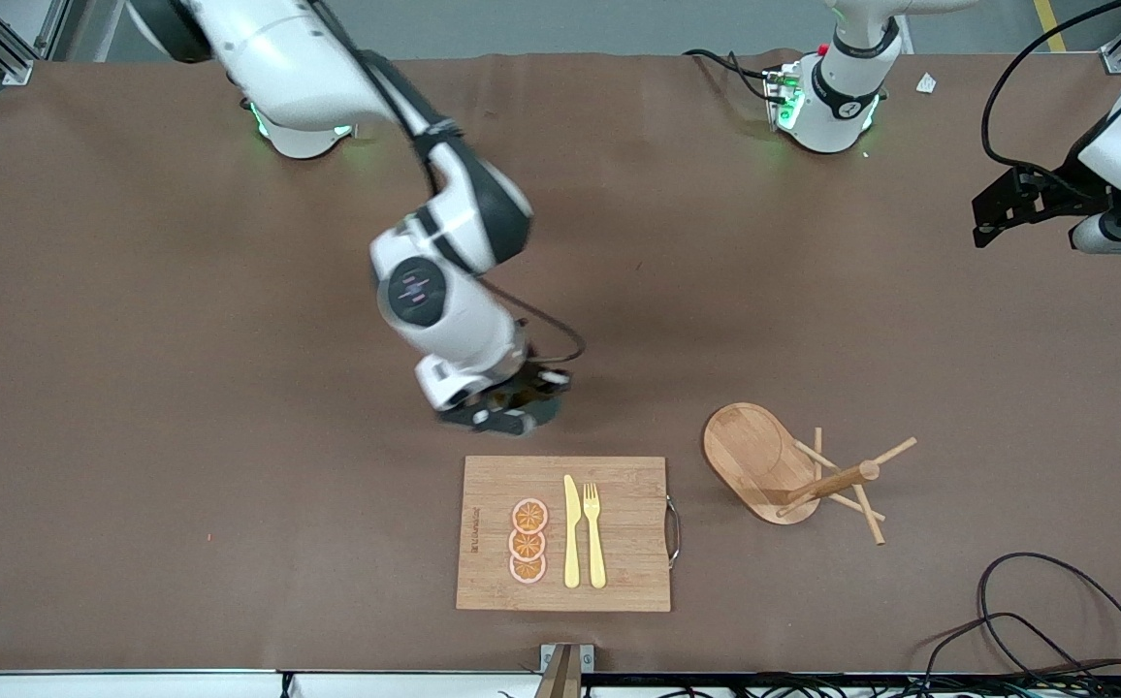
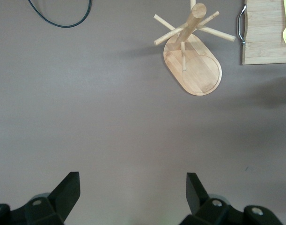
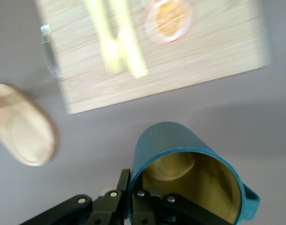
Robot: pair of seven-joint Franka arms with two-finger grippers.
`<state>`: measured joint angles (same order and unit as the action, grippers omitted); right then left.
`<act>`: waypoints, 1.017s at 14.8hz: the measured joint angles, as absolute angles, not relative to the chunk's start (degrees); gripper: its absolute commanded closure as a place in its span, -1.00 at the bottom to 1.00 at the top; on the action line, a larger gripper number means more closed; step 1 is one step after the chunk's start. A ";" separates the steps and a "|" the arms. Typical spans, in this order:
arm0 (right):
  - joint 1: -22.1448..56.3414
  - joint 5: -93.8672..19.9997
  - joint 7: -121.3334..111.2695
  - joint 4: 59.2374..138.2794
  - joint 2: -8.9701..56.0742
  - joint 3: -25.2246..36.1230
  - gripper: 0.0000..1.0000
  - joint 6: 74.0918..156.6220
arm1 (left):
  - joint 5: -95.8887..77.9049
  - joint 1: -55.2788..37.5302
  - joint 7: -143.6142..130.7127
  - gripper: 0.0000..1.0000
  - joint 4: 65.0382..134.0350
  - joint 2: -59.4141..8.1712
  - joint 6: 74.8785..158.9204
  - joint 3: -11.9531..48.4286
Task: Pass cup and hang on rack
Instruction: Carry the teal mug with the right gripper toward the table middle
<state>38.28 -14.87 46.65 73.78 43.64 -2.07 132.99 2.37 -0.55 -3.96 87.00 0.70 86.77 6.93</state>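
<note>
While the cup [image 3: 187,178] is held clamped by its rim in the right claw [image 1: 507,407] well above the worktop [image 1: 134,388] beside the cutting board [image 1: 565,533], the left claw [image 2: 133,192] is kept open over the left arm's end, with the rack [image 1: 793,470] between them.

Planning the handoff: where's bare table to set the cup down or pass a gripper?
Bare: the brown table toward the right arm's end, and the stretch between the rack and the left gripper. Crowded: the cutting board, with the right gripper holding the cup well above its edge.
</note>
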 measured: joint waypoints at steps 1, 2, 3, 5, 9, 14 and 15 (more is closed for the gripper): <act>41.13 -14.87 50.61 73.53 45.54 -2.00 0.96 137.35 | 2.37 -0.55 -3.96 -1.00 87.00 0.69 86.77 6.94; 43.57 -14.86 54.57 72.66 47.42 -1.87 0.91 139.82 | 2.37 -0.55 -3.96 -1.00 87.00 0.68 86.77 6.96; 45.44 -14.85 57.80 71.38 49.02 -1.65 0.79 140.83 | 2.37 -0.55 -3.96 -1.00 87.01 0.66 86.77 7.00; 47.76 -14.85 61.03 69.06 51.27 -0.69 0.36 141.05 | 2.23 -0.56 -3.96 -1.00 87.01 0.60 86.78 7.06; 47.72 -14.85 61.40 67.24 52.05 0.70 -0.94 140.51 | -0.02 -0.56 -4.34 -1.00 87.01 -0.03 87.20 7.09; 43.26 -11.56 56.84 64.44 49.11 5.18 -1.00 135.60 | -0.12 -0.66 -13.23 -1.00 87.01 -1.31 87.91 9.71; 40.82 -10.72 51.99 64.05 47.55 6.06 -1.00 134.84 | -0.12 -0.74 -15.81 -1.00 87.01 -1.86 88.19 10.96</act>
